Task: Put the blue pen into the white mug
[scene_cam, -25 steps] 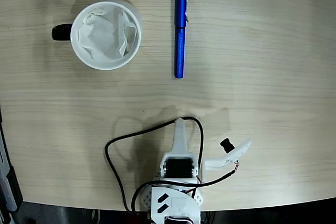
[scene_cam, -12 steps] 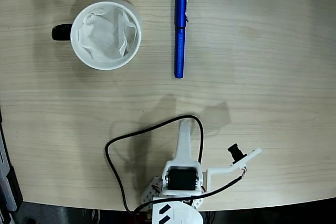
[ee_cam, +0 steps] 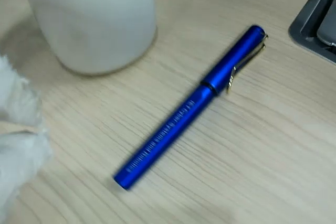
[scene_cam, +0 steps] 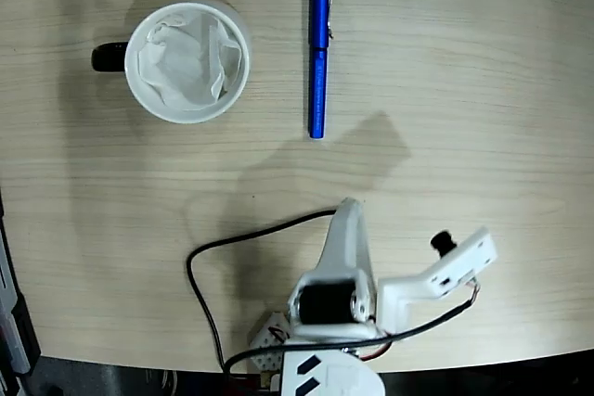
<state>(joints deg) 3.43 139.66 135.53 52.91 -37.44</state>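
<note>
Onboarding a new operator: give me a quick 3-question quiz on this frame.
1. True or false: the blue pen lies flat on the table, outside the white mug.
2. In the fixed view, the mug's black handle points: A) left B) right C) toward the arm.
3. What fills the mug?

Key:
1. True; pen and mug are apart.
2. A.
3. Crumpled white paper.

Even bright light; wrist view blurred (soft shadows).
</note>
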